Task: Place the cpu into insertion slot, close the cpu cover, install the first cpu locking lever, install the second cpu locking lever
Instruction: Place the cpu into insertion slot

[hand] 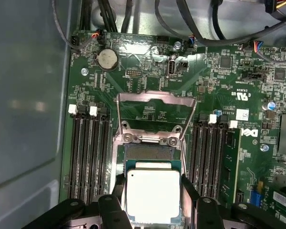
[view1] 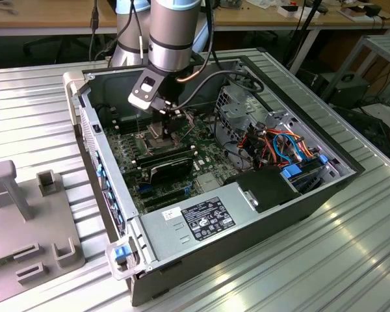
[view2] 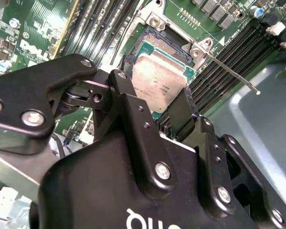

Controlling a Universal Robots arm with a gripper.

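**cpu: flat square chip, matte silver-grey face, thin tan-green rim, gripped over the socket and not seated by my read**

The black two-finger gripper pinches it by two opposite edges, jaws narrow, pads on the rim only.

The chip looks offset from the insertion slot, a square dark frame around a fine grey-gold pin field. A strip of pins shows bare past the chip's far edge. To do this well: centre over that strip, keep it level, match the corner marks, lower straight and let go with no side load. No pressing, since those pins look easy to bend.

Beyond the slot, the cpu cover, a thin shiny steel frame with a square window, lies flipped open and clear of the drop path. A thin steel-wire locking lever stands raised beside the slot.

Long black ribbed memory slots flank it on the glossy green motherboard.

In the exterior view the gripper sits at 11 o'clock from the grey sheet-metal power supply. Both are inside the open dark steel case on a ribbed aluminium table.
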